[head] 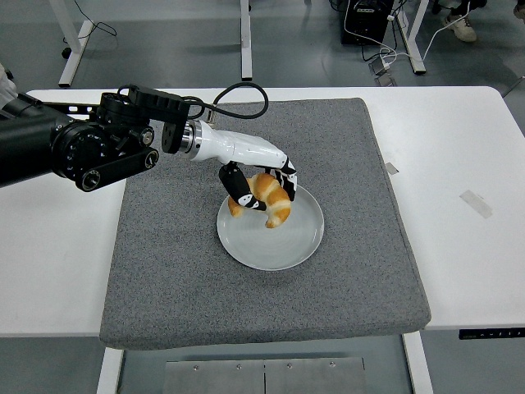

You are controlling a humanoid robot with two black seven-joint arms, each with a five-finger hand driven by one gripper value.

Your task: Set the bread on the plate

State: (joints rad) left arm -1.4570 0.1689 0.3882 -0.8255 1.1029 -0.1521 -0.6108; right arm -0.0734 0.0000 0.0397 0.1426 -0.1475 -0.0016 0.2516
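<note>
A golden croissant (269, 198) is held in my left hand (261, 186), whose black and white fingers curl around it from above and behind. The bread hangs over the far left part of a pale grey round plate (283, 240), low over it; I cannot tell whether it touches the plate. The plate lies in the middle of a grey felt mat (189, 271). My left arm reaches in from the left edge across the mat's far left corner. The right arm does not show.
The mat covers the centre of the white table (467, 271). Two small bits of tape (476, 203) lie on the table to the right of the mat. Desk legs and cables stand on the floor beyond the far edge.
</note>
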